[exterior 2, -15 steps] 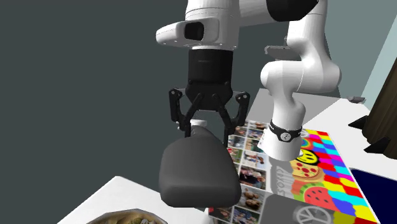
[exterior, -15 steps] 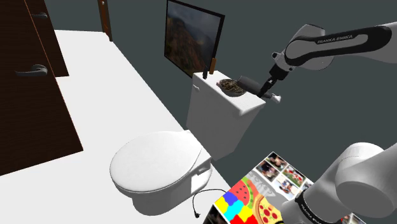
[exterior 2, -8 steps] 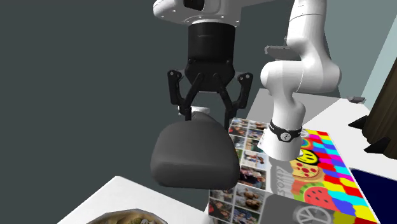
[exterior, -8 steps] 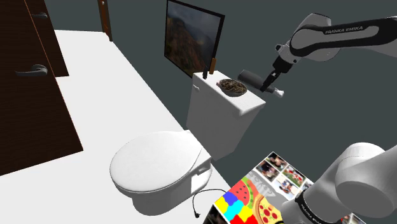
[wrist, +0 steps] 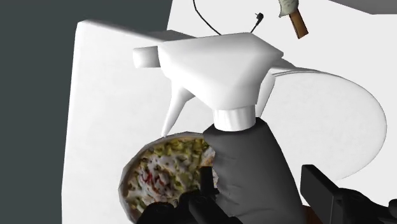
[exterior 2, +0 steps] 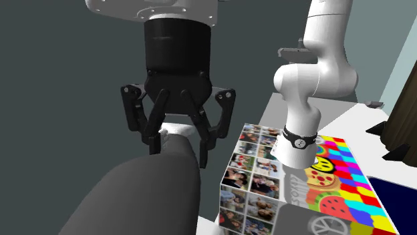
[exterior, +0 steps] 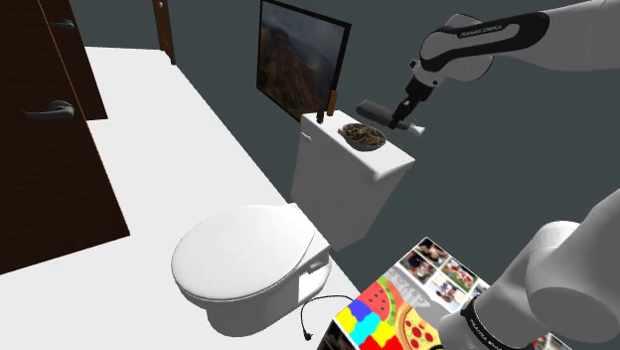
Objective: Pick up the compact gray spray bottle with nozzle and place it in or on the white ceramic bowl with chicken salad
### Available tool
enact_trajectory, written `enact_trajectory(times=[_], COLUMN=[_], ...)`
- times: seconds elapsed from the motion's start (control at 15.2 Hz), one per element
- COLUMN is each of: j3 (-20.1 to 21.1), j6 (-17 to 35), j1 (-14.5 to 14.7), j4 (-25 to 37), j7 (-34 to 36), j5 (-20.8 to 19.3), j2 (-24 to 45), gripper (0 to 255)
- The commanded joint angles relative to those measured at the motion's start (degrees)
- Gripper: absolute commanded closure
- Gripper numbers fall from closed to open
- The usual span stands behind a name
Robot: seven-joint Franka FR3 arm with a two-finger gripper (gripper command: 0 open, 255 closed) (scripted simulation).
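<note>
While gripper (exterior 2: pixel 179 148) clasps spray bottle (wrist: pixel 249 167) (white nozzle), bowl (wrist: pixel 162 177) close below

Soft, even light washes the white toilet (exterior: pixel 243 257) and floor (exterior: pixel 169 109) without glare in the shoulder view; the grey wall (exterior: pixel 477 199) reads flat and dim. From the wrist, the spray bottle (wrist: pixel 235 118) throws no visible shadow across the tank lid (wrist: pixel 108 76).

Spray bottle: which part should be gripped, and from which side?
Grip the spray bottle on its dark grey body just under the white collar, coming square to its long axis. The body is smooth and broad there; the white head is uneven and tapered. The gripper clasps it there.
</note>
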Motion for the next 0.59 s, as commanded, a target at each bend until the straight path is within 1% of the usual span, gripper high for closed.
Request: enact_trajectory(times=[0.0,0.13,0.26,0.4,0.53], j3=[-0.8,-1.0,-0.8,-0.3,-0.1], j6=[-1.2,-2.7,-4.7,-6.5,-5.1], j1=[0.0,-0.7,-2.0,-3.5,-3.6], j4=[5.5,11.3,17.6,23.0,21.8], j7=[-2.1,-3.8,-5.2,-6.0,-6.3], j5=[3.4,6.8,10.0,12.4,12.6], j2=[5.3,10.7,16.2,20.6,20.9], gripper=[255,255,255,255,255])
